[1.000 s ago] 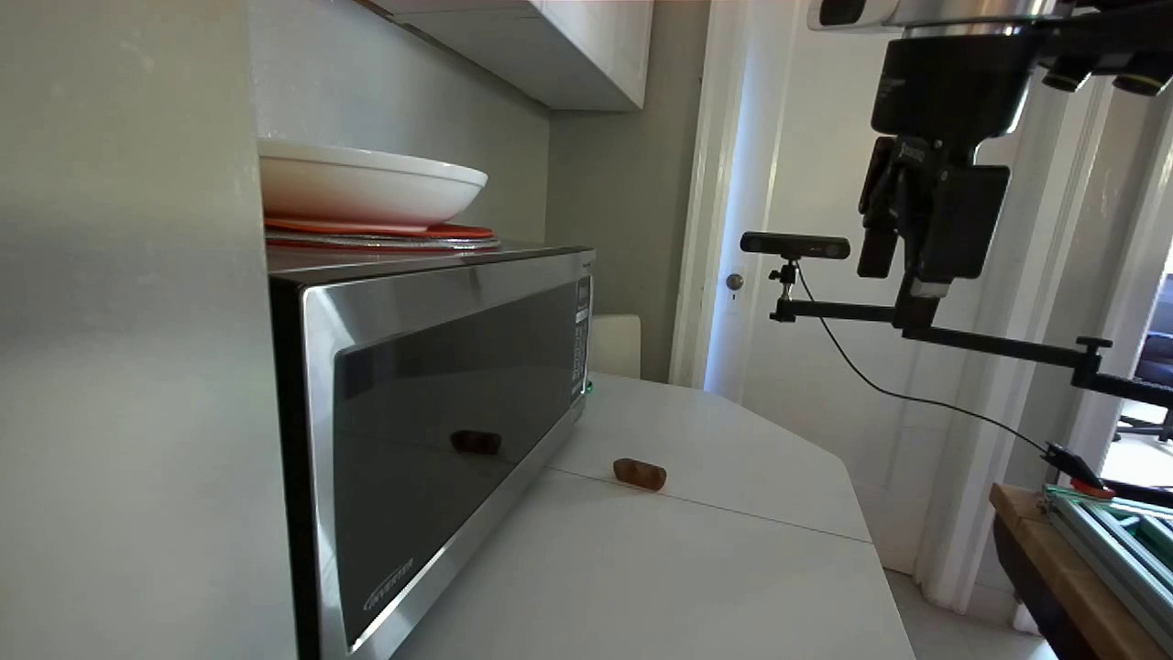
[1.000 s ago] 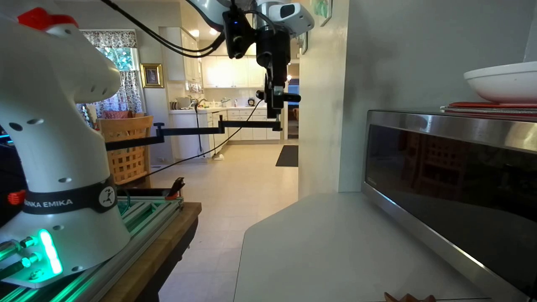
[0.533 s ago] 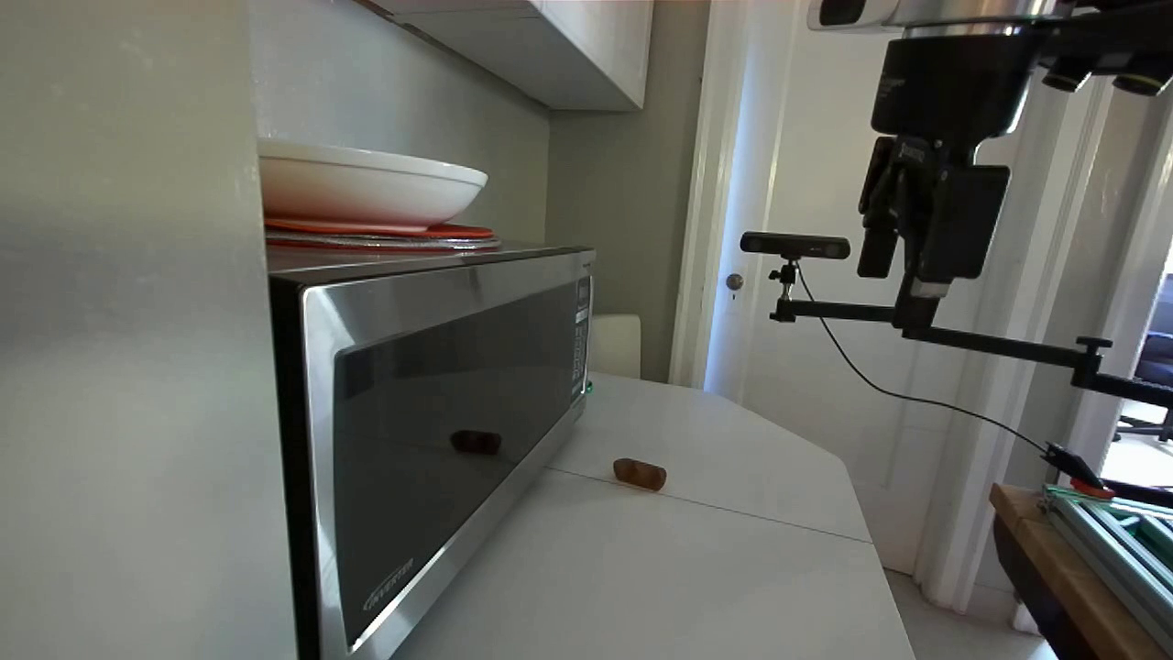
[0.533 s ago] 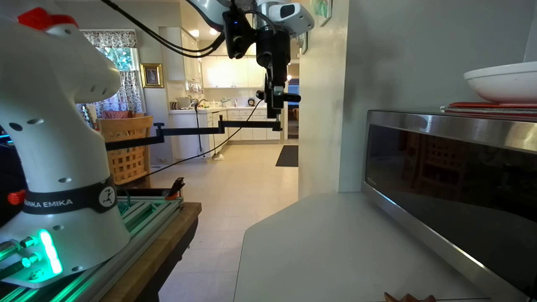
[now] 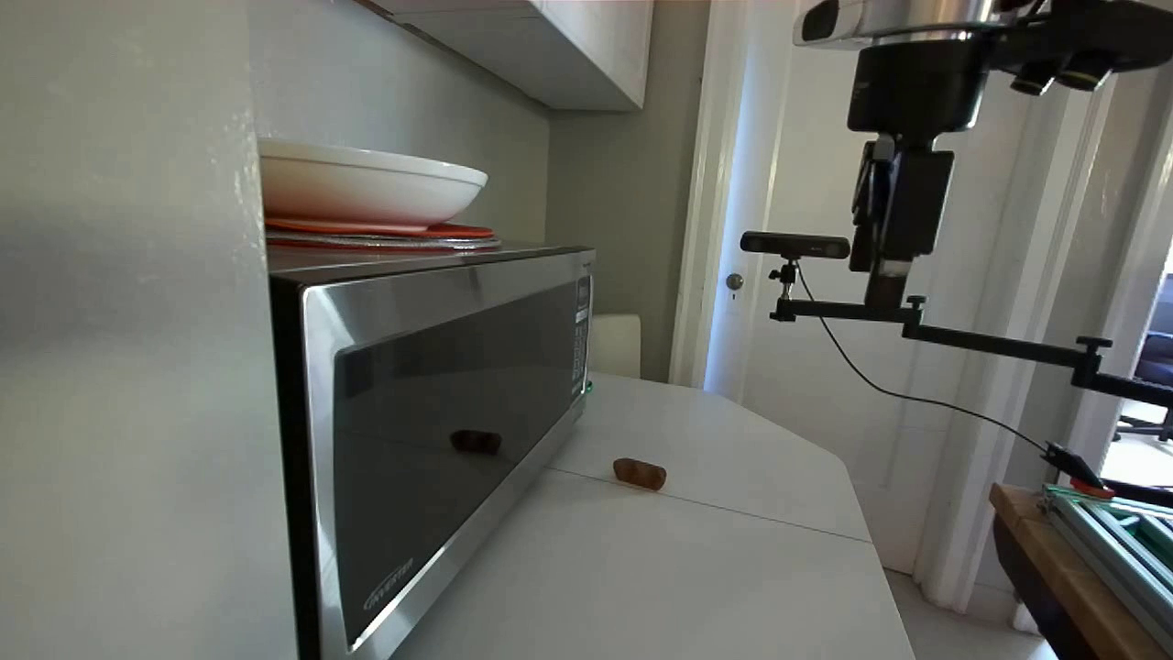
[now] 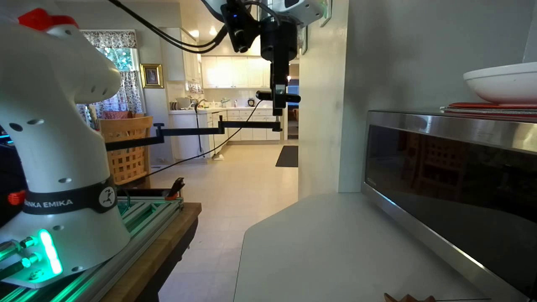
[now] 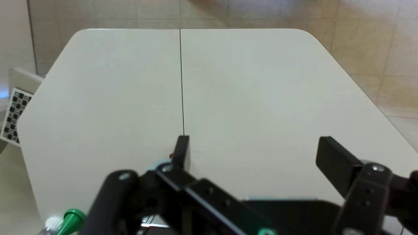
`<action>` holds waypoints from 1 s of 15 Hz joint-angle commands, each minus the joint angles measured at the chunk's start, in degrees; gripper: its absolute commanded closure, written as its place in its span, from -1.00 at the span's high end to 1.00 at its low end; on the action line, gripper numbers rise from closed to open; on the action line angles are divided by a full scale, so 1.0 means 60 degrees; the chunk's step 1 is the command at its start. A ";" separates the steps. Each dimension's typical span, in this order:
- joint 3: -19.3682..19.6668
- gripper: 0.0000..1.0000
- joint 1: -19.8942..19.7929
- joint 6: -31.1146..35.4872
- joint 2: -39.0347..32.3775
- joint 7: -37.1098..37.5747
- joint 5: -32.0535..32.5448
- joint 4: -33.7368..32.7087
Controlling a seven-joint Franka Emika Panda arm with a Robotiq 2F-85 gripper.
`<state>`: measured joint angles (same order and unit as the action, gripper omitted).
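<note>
Fingers (image 7: 338,164) stood wide apart with nothing between them, hanging high above the level of the pale surface (image 7: 245,98). On it, just beside the seam (image 7: 182,81) and well apart from the fingers, lay a small notched brown piece (image 5: 640,474). Judging from the wrist view, a descent steered by that view alone could have clipped the piece, because one finger masked nearly all of it and it sat to the side of the gap. A sideways swing carried another risk: in both exterior views the fingers overlapped a boom-mounted camera rig (image 5: 999,346), with depth hard to read, so a knock seemed possible. An exterior view showed the piece whole and mirrored in the Inverter microwave (image 5: 431,394); in an exterior view the piece (image 6: 407,299) barely crested the bottom edge. The gap between the fingers, plain in the wrist view, could not be made out in either exterior view. Only the wrist view revealed a checkerboard (image 7: 14,116), while the white bowl (image 5: 371,183) appeared in both exterior views and not there.
</note>
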<state>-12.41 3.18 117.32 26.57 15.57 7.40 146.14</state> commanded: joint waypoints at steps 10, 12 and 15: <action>0.2138 1.00 -0.0973 -0.0055 -0.0251 -0.0153 -0.2139 -0.1280; 0.2125 1.00 -0.0971 -0.0055 -0.0262 -0.0118 -0.2159 -0.1280; 0.2163 1.00 -0.0903 0.0133 -0.0416 -0.0507 -0.2130 -0.1288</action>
<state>0.73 -2.04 117.16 25.02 14.90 -5.30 138.62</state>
